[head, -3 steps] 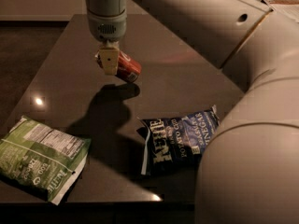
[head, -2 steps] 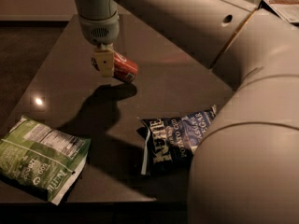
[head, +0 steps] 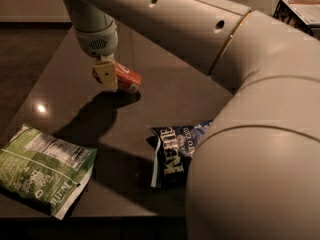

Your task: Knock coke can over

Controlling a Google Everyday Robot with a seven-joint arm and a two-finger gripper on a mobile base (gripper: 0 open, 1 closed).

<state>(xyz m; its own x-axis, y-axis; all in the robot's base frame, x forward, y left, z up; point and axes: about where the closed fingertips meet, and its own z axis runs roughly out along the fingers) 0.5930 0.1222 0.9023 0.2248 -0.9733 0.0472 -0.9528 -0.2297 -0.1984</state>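
The coke can (head: 127,78) is a small orange-red can tilted above the dark table (head: 165,96), left of centre, with a white patch at its lower end. My gripper (head: 105,75) hangs from the grey wrist above and sits right against the can's left side, its yellowish finger pad (head: 107,74) in front of the can. The can's left end pokes out to the left of the gripper's finger.
A green chip bag (head: 42,169) lies at the table's front left corner. A dark blue Kettle chip bag (head: 177,151) lies front centre, partly hidden by my arm, which fills the right side. A dark crate (head: 300,11) stands at the far right.
My gripper and wrist have shifted left. The can has moved left with it and stays tilted.
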